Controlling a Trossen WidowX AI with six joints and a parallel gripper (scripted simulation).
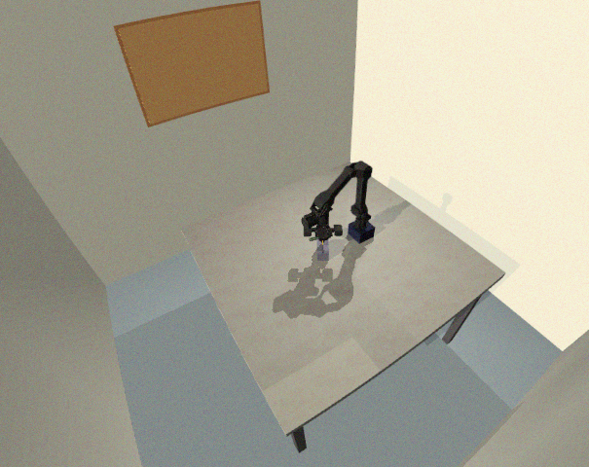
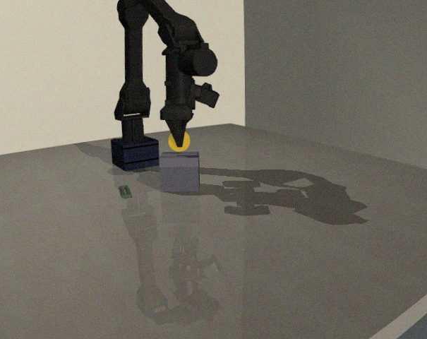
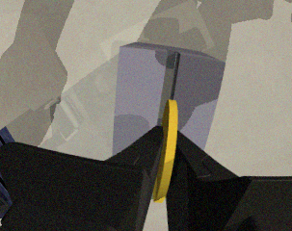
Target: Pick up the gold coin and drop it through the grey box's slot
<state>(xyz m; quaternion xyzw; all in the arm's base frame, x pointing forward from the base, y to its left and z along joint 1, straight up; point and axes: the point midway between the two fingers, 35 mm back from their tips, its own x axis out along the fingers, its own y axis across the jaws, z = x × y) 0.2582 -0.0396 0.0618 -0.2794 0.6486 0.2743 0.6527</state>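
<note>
Coin (image 1: 324,245) barely visible from the top view, a yellow speck under the black gripper (image 1: 324,239), directly above the small grey box (image 1: 324,252) on the table (image 1: 435,281).

From the exterior view: gold disc pinched on edge at the gripper (image 2: 178,141) tip, lower rim touching or just above the box (image 2: 179,171) lid. Green holder (image 2: 125,191) lying vacant, off to one side.

From the wrist view: fingers clamped on the coin (image 3: 167,150), seen edge-on. Dark slot (image 3: 172,77) straight beyond, running nearly in line with the coin's plane; slight tilt between them possible. Straight descent likely needed next.
</note>
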